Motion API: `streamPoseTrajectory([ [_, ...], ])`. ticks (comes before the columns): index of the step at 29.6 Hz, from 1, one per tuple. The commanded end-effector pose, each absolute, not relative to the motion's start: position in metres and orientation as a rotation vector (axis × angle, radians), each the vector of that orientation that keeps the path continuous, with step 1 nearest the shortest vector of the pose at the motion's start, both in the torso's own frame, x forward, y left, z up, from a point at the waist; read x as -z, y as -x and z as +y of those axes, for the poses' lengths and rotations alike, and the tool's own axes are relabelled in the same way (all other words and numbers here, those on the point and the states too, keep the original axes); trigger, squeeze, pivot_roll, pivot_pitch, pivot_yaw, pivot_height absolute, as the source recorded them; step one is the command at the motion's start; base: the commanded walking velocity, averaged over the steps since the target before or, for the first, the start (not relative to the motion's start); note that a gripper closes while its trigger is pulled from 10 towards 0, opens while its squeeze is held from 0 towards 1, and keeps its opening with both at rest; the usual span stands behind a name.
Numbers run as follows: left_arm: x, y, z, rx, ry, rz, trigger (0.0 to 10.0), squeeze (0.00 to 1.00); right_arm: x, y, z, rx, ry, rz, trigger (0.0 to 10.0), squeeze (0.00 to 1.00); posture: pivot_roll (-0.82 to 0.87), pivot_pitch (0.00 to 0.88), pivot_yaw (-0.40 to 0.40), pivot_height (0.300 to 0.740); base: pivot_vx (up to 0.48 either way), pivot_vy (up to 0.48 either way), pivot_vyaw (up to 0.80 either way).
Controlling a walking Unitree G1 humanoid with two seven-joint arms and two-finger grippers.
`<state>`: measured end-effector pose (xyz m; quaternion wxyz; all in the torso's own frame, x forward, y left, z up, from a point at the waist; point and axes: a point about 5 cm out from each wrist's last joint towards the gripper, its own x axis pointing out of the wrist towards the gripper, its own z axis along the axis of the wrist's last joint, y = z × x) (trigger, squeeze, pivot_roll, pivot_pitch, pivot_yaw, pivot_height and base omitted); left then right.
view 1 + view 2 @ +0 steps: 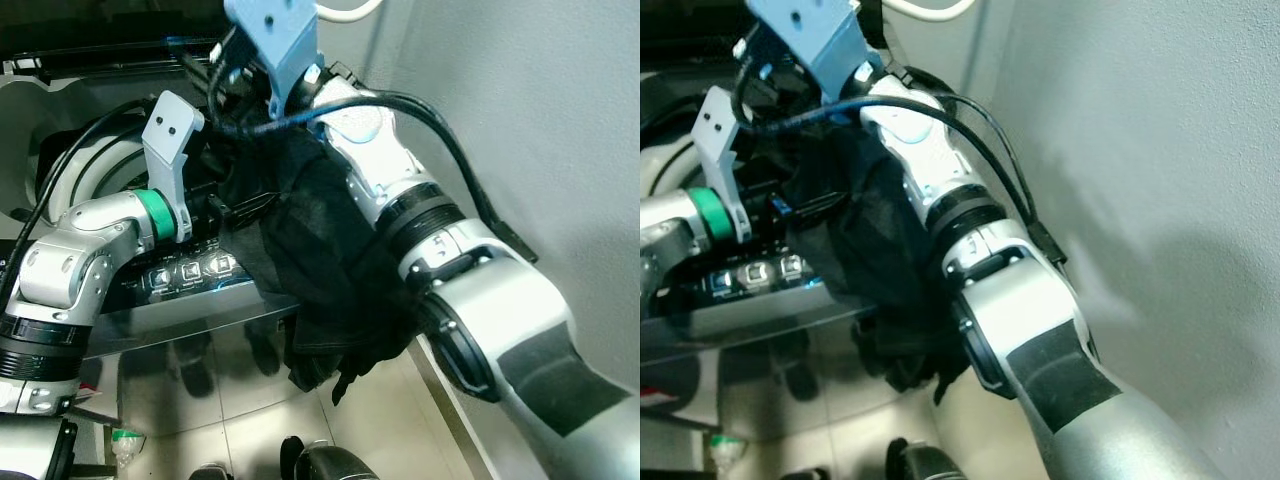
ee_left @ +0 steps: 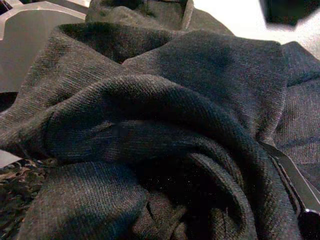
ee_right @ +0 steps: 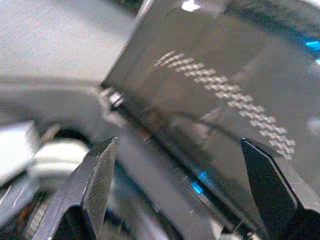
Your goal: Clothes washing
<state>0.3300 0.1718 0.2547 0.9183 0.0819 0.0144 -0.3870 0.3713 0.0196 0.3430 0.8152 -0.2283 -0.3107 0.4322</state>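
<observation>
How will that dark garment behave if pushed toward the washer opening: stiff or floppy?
Probably floppy: the dark garment drapes below the right arm and hangs in folds. Its knit weave looks grippy, so likely to snag rather than slide. It bunches around the left hand, so pushing may just crumple it.

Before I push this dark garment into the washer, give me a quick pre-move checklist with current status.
1. Right gripper fingers open and free of cloth: ok, they stand wide apart in front of the washer's dark panel.
2. Left gripper's hold on the dark garment: cannot tell; cloth covers its wrist view, one finger beside a fold.
3. Garment inside the drum: not ok, it drapes below the right arm and hangs past the control panel toward the floor.
4. Drum opening free: cannot tell, arms and cloth block it.
5. Blue cable clear of the cloth: not ok, it crosses just above it.
</observation>
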Motion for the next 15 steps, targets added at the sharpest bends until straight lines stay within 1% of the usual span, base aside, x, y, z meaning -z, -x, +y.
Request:
streamPoseTrajectory([
  [1,-0.227,-0.329,0.177,0.771,-0.172,0.163,10.0,0.0,-0.339,-0.373,0.011,-0.965,0.561,-0.654,10.0,0.0,0.1,0.123,-0.05,0.74,0.0,0.0,0.0],
  [2,-0.227,-0.329,0.177,0.771,-0.172,0.163,10.0,0.0,-0.339,-0.373,0.011,-0.965,0.561,-0.654,10.0,0.0,0.1,0.123,-0.05,0.74,0.0,0.0,0.0],
  [4,-0.227,-0.328,0.178,0.764,-0.174,0.163,10.0,0.0,-0.34,-0.376,0.0,-0.957,0.576,-0.649,10.0,0.0,0.09,0.121,-0.05,0.74,0.0,0.0,0.0],
  [6,-0.227,-0.328,0.179,0.761,-0.175,0.165,10.0,0.0,-0.342,-0.377,-0.004,-0.948,0.575,-0.647,10.0,0.0,0.09,0.121,-0.05,0.74,0.0,0.0,0.0],
  [7,-0.227,-0.327,0.179,0.759,-0.177,0.165,10.0,0.0,-0.343,-0.379,-0.01,-0.939,0.584,-0.638,10.0,1.0,0.09,0.121,-0.05,0.74,0.0,0.0,0.0],
  [9,-0.227,-0.327,0.179,0.757,-0.178,0.164,10.0,0.0,-0.344,-0.381,-0.018,-0.933,0.596,-0.627,10.0,1.0,0.09,0.121,-0.05,0.74,0.0,0.0,0.0],
  [11,-0.227,-0.327,0.179,0.757,-0.182,0.163,10.0,0.0,-0.345,-0.383,-0.03,-0.96,0.606,-0.603,10.0,1.0,0.09,0.121,-0.05,0.74,0.0,0.0,0.0],
  [12,-0.227,-0.327,0.179,0.757,-0.182,0.163,10.0,0.0,-0.345,-0.383,-0.03,-0.96,0.606,-0.603,10.0,1.0,0.09,0.121,-0.05,0.74,0.0,0.0,0.0],
  [13,-0.227,-0.327,0.179,0.756,-0.183,0.163,10.0,0.0,-0.345,-0.383,-0.037,-0.987,0.613,-0.59,10.0,1.0,0.09,0.121,-0.05,0.74,0.0,0.0,0.0],
  [14,-0.227,-0.327,0.179,0.756,-0.183,0.163,10.0,0.0,-0.345,-0.383,-0.037,-0.987,0.613,-0.59,10.0,1.0,0.09,0.121,-0.05,0.74,0.0,0.0,0.0],
  [15,-0.227,-0.326,0.179,0.757,-0.183,0.162,10.0,0.0,-0.344,-0.383,-0.045,-1.023,0.627,-0.564,10.0,1.0,0.09,0.124,-0.049,0.74,0.0,0.0,0.0],
])
